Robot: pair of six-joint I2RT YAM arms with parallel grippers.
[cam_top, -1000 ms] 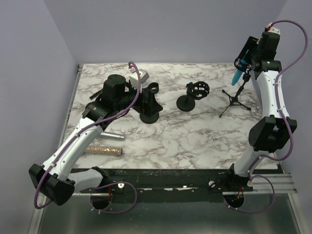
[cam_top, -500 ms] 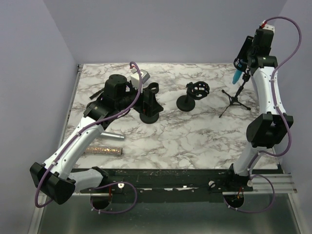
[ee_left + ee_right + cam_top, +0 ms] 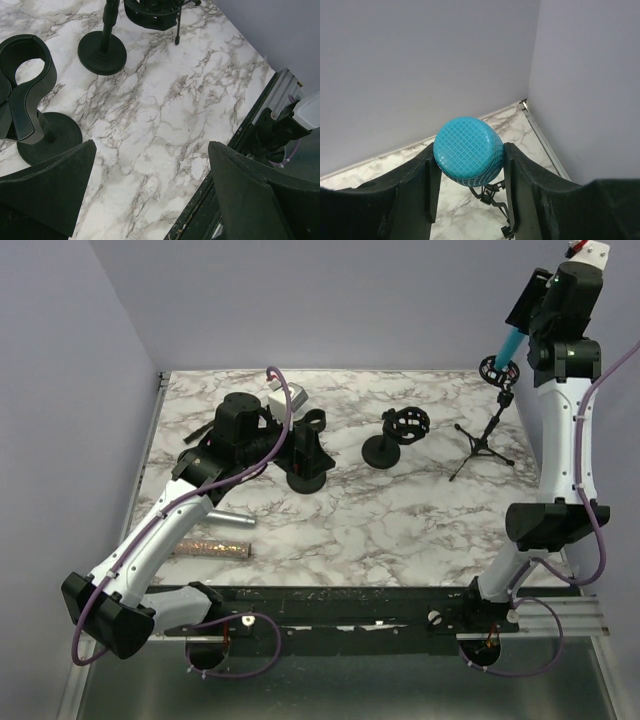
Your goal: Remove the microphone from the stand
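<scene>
Fingers (image 3: 45,190) of left gripper (image 3: 151,145) spread wide above marble table (image 3: 165,100), gripping nothing. Far right, right gripper (image 3: 470,152) clamped on blue microphone (image 3: 468,142), held high, lower end just at clip ring (image 3: 499,371) of tripod stand (image 3: 485,435).

The right arm (image 3: 565,440) stands stretched almost straight up at the far right corner. Its wrist is high, with the right gripper (image 3: 520,330) pinched from both sides on the microphone (image 3: 468,150). The left arm (image 3: 160,530) reaches low and forward, elbow bent, and the left gripper (image 3: 150,170) hangs spread wide, fingers well apart.
</scene>
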